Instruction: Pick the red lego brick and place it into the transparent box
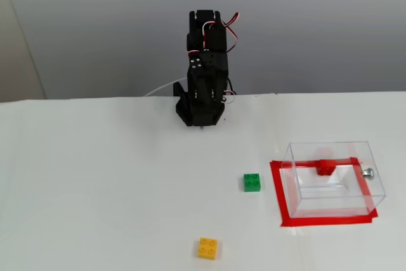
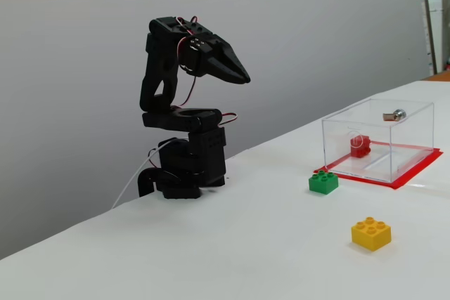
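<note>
The red lego brick (image 1: 326, 167) (image 2: 360, 145) lies inside the transparent box (image 1: 355, 201) (image 2: 415, 114), near its far wall in a fixed view. The box stands on a red tape rectangle (image 1: 278, 195) (image 2: 404, 177) at the right of the white table, with a small silver knob (image 1: 367, 172) (image 2: 398, 113) on one side. The black arm is folded up over its base at the back of the table. Its gripper (image 2: 244, 77) is shut and empty, pointing toward the table's front edge, well away from the box. In the front fixed view the folded arm (image 1: 204, 71) hides the gripper tips.
A green brick (image 1: 252, 182) (image 2: 323, 181) lies just left of the tape rectangle. A yellow brick (image 1: 207, 247) (image 2: 371, 233) lies nearer the table's front edge. A white cable (image 1: 162, 88) runs behind the arm's base (image 1: 200, 109) (image 2: 186, 173). A grey wall stands behind the table.
</note>
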